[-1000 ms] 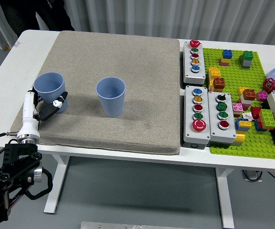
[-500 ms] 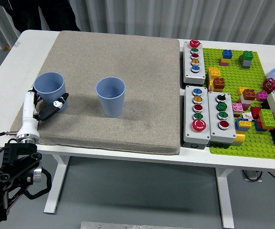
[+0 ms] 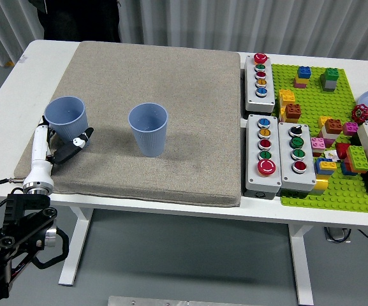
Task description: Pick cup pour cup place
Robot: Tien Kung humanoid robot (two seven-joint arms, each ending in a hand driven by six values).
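My left arm comes up from the lower left corner, past the desk's (image 3: 8, 95) near-left edge, forearm pointing almost straight away from me. My left hand (image 3: 61, 148) sits low over the front-left corner of the mat (image 3: 190, 102), at the near side of the left cup (image 3: 66, 119). The fingers (image 3: 75, 141) are loosely spread, angled toward the cup's base; the hand is released and grasps nothing, though whether a fingertip brushes the cup's foot I cannot tell.

The left cup stands upright near the mat's left edge, mouth up, long axis vertical. The second cup (image 3: 149, 129) stands upright too, farther in from that edge toward the mat's middle, well apart from the first and from my hand.

Along the desk's right side lie button boxes (image 3: 264, 152) just beside the mat's right edge, then a green baseplate (image 3: 311, 95) scattered with coloured bricks. A person in dark clothing stands at the far-left edge.
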